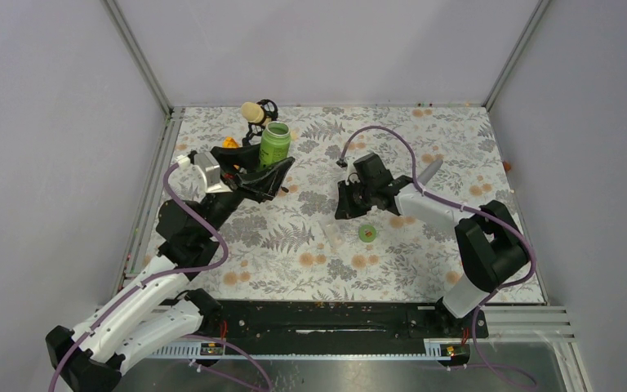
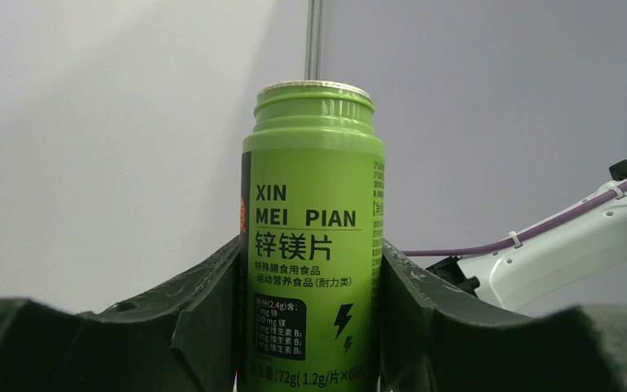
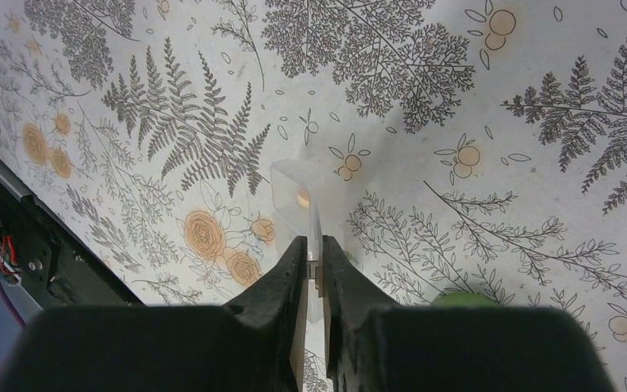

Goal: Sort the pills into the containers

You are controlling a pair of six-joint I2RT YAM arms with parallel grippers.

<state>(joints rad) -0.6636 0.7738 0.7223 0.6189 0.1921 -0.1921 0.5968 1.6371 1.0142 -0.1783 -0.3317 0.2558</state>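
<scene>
A green bottle [image 1: 275, 144] with no cap stands upright at the back left, and my left gripper [image 1: 271, 170] is shut on its lower body. In the left wrist view the bottle [image 2: 314, 229] fills the gap between the fingers of that gripper [image 2: 312, 273]. My right gripper [image 3: 313, 245] is shut on the thin wall of a see-through plastic bag on the mat's middle [image 1: 330, 230]. An orange spot shows through the bag; I cannot tell whether it is a pill or the mat's print. No pill shows plainly.
The green cap [image 1: 367, 233] lies on the floral mat [image 1: 294, 261] just right of the bag, and its edge shows in the right wrist view [image 3: 465, 300]. A black stand with a beige ball [image 1: 255, 114] and an orange object [image 1: 229, 142] sit behind the bottle. Walls enclose the mat.
</scene>
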